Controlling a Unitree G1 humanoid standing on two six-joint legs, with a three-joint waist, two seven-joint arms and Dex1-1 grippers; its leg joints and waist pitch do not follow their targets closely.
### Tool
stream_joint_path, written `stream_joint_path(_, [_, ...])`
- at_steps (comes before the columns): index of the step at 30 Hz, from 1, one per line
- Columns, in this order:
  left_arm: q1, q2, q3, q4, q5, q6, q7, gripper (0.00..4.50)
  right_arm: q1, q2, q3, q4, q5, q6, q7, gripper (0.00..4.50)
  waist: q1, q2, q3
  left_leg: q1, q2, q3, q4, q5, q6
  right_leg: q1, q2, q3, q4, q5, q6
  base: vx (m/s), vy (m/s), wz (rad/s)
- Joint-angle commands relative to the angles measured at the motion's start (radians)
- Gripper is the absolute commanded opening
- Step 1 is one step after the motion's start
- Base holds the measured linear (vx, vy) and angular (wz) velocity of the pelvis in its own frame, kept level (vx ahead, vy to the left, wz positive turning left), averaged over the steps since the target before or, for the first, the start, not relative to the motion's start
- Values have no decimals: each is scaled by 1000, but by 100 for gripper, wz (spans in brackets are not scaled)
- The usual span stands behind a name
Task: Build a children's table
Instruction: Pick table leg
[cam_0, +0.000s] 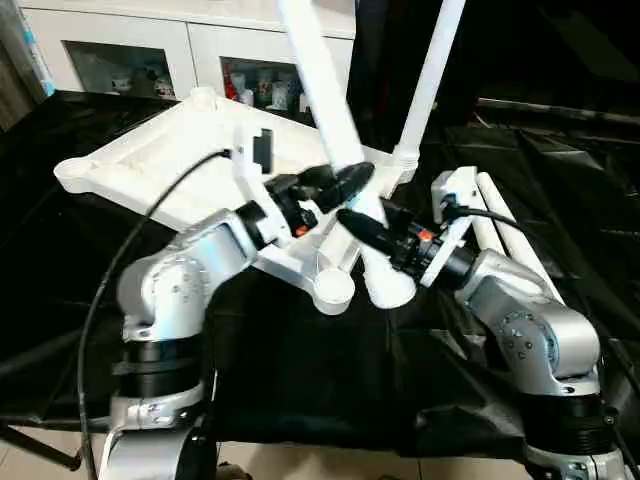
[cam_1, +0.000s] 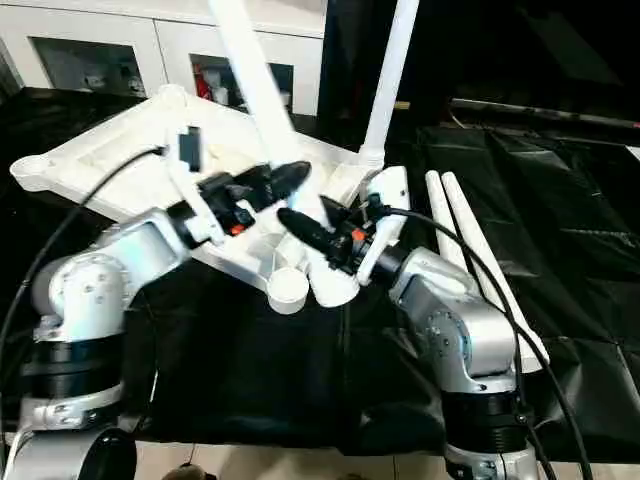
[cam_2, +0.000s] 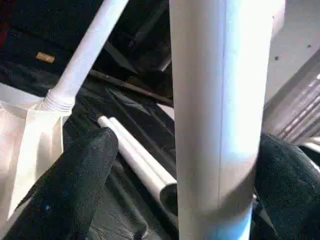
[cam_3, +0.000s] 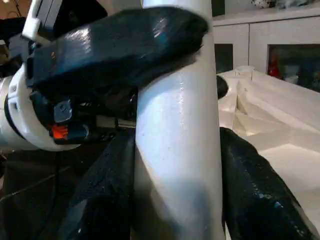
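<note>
While the tabletop (cam_0: 150, 165) lies inverted at centre, a tilted leg (cam_0: 325, 95) is pinched low by left gripper (cam_0: 335, 183) and right gripper (cam_0: 362, 226); light, stiff, slippery plastic is judged.

One white plastic rimmed tabletop (cam_0: 150, 160) is present. Four long white tapered tube legs are counted: one standing in a far corner socket (cam_0: 432, 70), one tilted leg (cam_0: 325, 90) at the near corner, and two lying side by side (cam_1: 470, 250) on the black-covered bench (cam_1: 560, 200).
</note>
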Motion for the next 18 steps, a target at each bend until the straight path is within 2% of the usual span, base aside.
stream_joint_path(1, [-20, 2, 20, 22, 6, 3, 34, 450, -2, -8, 3, -19, 15, -14, 5, 185, 1, 5, -74, 7, -29, 20, -58, -113, 1, 61, -15, 11, -66, -52, -171, 0, 0, 0])
stream_joint_path(3, [-27, 2, 27, 24, -7, 10, 42, 432, -1, -17, 27, -9, -24, -40, -12, 185, 0, 2, -74, 7, -30, 21, -57, -116, -1, 62, -14, 11, -67, -52, -171, 0, 0, 0])
stream_joint_path(4, [-33, -5, 35, 24, -15, 19, 61, 421, 2, -31, 82, 7, -113, -93, -42, 185, 1, 5, -74, 6, -29, 20, -57, -111, -6, 62, -16, 11, -66, -51, -171, 0, 0, 0])
stream_joint_path(5, [-33, -5, 35, 24, -15, 19, 61, 421, 2, -31, 82, 7, -113, -93, -42, 185, 0, 3, -73, 4, -30, 20, -57, -108, -11, 62, -15, 11, -68, -53, -167, 0, 0, 0])
stream_joint_path(6, [-36, -10, 40, 27, -16, 25, 78, 421, 3, -31, 103, 14, -143, -114, -55, 185, -2, 3, -73, 6, -30, 20, -57, -112, -15, 63, -15, 11, -67, -57, -165, 0, 0, 0])
stream_joint_path(7, [-39, -20, 45, 35, -12, 25, 103, 409, 0, -24, 126, 27, -177, -132, -82, 185, -2, 9, -73, 7, -30, 20, -57, -116, -17, 61, -15, 11, -68, -64, -165, 0, 0, 0])
stream_joint_path(9, [-40, -24, 45, 39, -9, 22, 111, 391, -2, -19, 132, 32, -186, -134, -95, 185, -4, 5, -73, 7, -31, 21, -56, -123, -15, 62, -13, 11, -69, -66, -164, 0, 0, 0])
stream_joint_path(12, [-37, -38, 36, 46, 13, 1, 143, 378, -8, -25, 178, 32, -234, -152, -116, 185, -2, 6, -73, 8, -29, 20, -57, -128, -10, 61, -12, 11, -68, -47, -166, 0, 0, 0])
stream_joint_path(16, [-38, -46, 28, 62, 54, -24, 203, 335, -21, -16, 191, 45, -263, -169, -151, 185, -2, 3, -72, 7, -31, 20, -57, -132, -9, 63, -12, 12, -68, -49, -158, 0, 0, 0])
stream_joint_path(18, [-42, -53, 38, 77, 56, -34, 223, 333, -28, -12, 198, 55, -279, -180, -166, 185, -3, 3, -72, 7, -31, 20, -57, -139, -9, 61, -12, 12, -71, -68, -153, 0, 0, 0])
